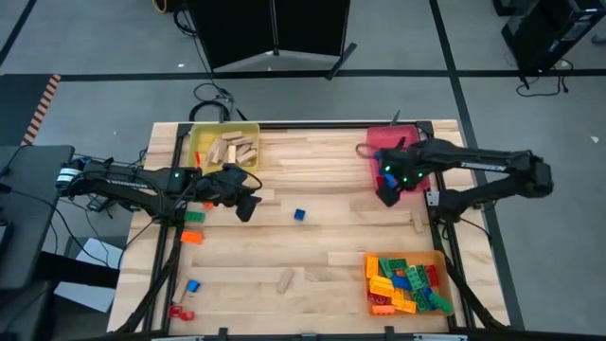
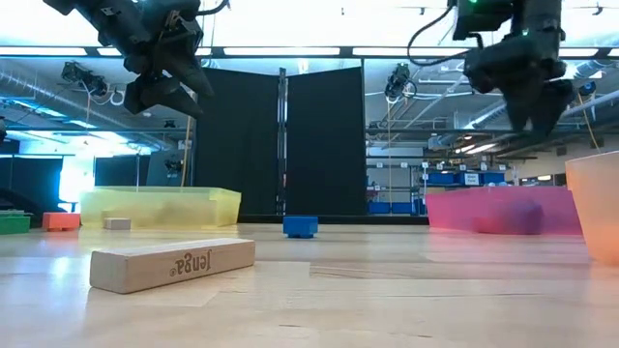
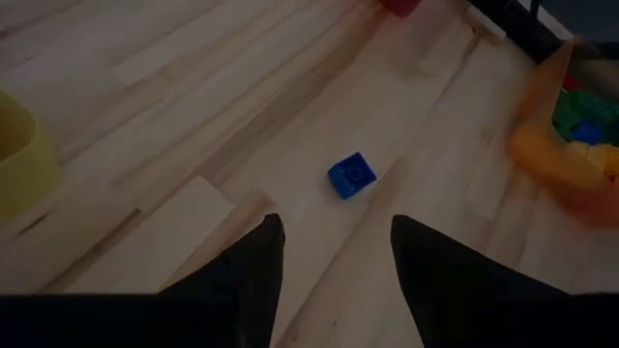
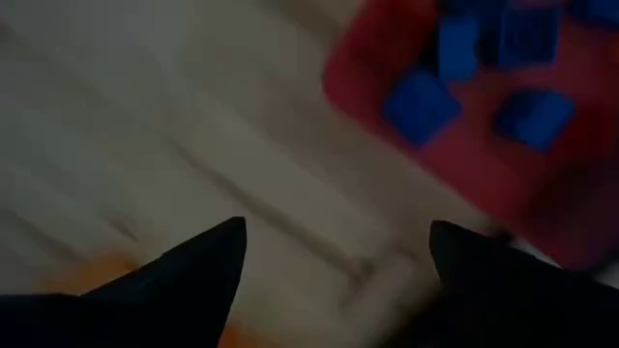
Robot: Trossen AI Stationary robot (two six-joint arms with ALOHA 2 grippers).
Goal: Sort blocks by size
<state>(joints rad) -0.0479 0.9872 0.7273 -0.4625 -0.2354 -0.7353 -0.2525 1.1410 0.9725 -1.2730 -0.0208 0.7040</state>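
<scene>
A small blue studded brick [image 1: 299, 215] [image 3: 350, 177] lies alone on the table's middle. My left gripper [image 1: 248, 206] [image 3: 335, 222] hovers to its left, open, with nothing between the fingers. My right gripper [image 1: 388, 194] [image 4: 338, 224] hangs open and empty above the table, by the near edge of the red tray [image 1: 377, 144], which holds a few blue bricks [image 4: 421, 101]. A tan wooden block [image 1: 285, 278] [image 2: 174, 263] lies flat near the front. Green [image 1: 193, 217], orange [image 1: 192, 237], blue [image 1: 192, 285] and red [image 1: 180, 311] pieces lie along the left side.
The yellow tray [image 1: 248, 130] at the far left holds wooden blocks. The orange tray [image 1: 437, 256] at the near right is filled with several mixed coloured bricks. Bare wood lies between the trays, around the lone blue brick.
</scene>
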